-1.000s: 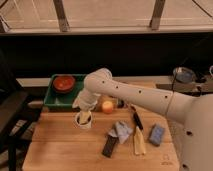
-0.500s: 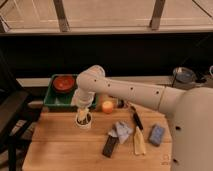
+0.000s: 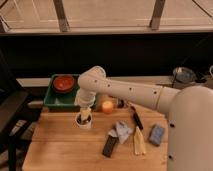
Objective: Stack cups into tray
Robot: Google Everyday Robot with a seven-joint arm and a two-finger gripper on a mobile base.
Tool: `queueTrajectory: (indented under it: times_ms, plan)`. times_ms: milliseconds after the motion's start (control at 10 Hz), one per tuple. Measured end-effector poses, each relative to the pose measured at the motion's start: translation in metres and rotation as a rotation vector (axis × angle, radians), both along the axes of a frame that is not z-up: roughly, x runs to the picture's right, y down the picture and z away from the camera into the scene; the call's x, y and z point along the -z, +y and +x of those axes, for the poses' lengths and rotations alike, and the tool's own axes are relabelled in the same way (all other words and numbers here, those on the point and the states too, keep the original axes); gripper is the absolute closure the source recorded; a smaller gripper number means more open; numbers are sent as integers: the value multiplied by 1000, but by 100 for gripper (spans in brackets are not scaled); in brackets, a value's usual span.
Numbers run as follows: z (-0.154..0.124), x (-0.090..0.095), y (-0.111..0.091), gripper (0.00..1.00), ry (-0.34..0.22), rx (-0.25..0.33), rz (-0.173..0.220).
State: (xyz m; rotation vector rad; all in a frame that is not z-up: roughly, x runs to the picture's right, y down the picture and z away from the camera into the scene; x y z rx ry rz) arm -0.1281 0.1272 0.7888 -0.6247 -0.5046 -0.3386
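Cream-white cup [image 3: 83,121] stands on the wooden table [image 3: 65,150] just before the green tray [image 3: 54,100]. The gripper [image 3: 85,116] reaches down into it; whether its jaws are clenched I cannot tell. Lifting straight up, clear of the tray wall, seems wise. The tray holds a red-brown bowl [image 3: 64,83].

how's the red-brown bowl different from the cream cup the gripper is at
The red-brown bowl is wide and shallow; the cream cup is narrower and taller. The bowl sits in the green tray; the cup stands on the wooden table. The gripper reaches into the cup, not the bowl. Both are round and upright.
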Motion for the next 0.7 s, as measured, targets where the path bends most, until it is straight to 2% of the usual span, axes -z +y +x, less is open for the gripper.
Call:
queueTrajectory:
  times_ms: [400,500,700]
  plan:
    - [3,-19,24,41,-13,-18,-35]
    - [3,-20,27,48,-19,-21,-40]
    - [1,-18,30,67,-28,-21,-44]
